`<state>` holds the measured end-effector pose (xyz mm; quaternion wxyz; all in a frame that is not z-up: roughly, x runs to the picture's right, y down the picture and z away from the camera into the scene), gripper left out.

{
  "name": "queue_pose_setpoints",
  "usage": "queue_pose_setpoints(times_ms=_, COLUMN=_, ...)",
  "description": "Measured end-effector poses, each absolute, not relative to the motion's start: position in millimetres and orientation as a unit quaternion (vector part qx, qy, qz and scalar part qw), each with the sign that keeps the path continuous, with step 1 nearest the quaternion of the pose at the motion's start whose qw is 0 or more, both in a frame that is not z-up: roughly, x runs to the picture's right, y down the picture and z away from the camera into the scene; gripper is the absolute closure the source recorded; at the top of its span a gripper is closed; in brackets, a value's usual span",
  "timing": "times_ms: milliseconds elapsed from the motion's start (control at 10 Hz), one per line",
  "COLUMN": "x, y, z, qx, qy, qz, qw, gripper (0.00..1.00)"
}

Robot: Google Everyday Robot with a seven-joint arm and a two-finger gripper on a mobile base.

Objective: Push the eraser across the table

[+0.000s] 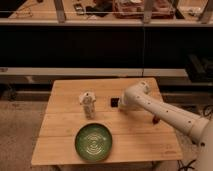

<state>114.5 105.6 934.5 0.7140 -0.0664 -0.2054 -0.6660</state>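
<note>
The eraser [114,102] is a small black block lying on the pale wooden table [65,125], right of the middle and toward the far side. My white arm comes in from the lower right, and my gripper [120,105] is at the arm's end, right beside the eraser on its right; I cannot make out whether they touch. The arm's wrist hides most of the gripper.
A white upright bottle-like thing [88,103] stands left of the eraser. A green plate [93,142] lies near the table's front edge. A small red object [156,119] shows just below the arm at the right. A dark railing and shelves lie behind the table.
</note>
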Motion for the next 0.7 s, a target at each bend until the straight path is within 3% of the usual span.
queue_pose_setpoints(times_ms=700, x=115.1, y=73.2, z=954.9, qx=-0.056, qy=-0.194, qz=-0.663, qw=0.721, gripper=1.0)
